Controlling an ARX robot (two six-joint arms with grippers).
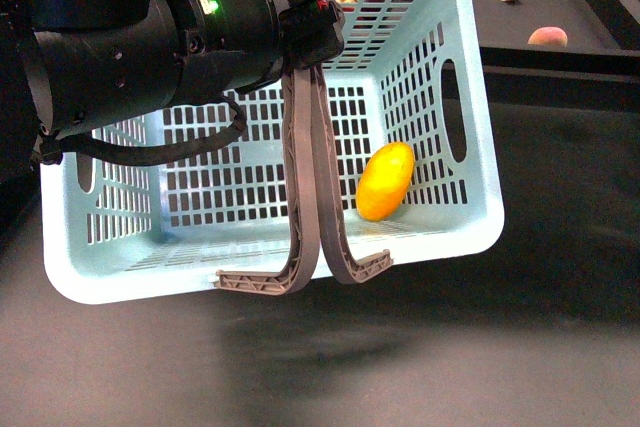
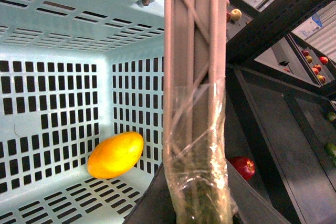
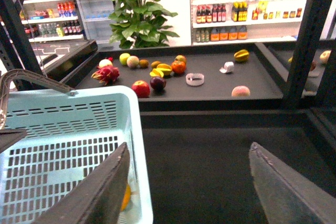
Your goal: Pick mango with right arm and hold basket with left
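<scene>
Shop aisle, with a dark shelf (image 3: 210,92) of loose fruit at 1 o'clock beyond. Left gripper (image 1: 305,42) clamped tight on both handles (image 1: 312,177); basket (image 1: 488,177) hangs tilted. Mango (image 1: 385,180) lies inside at 4 o'clock, against the slotted wall. Right gripper (image 3: 189,153) spread wide, empty, near the basket rim.

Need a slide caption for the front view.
Left gripper holds the light blue basket by its two handles, the yellow mango resting inside.
</scene>
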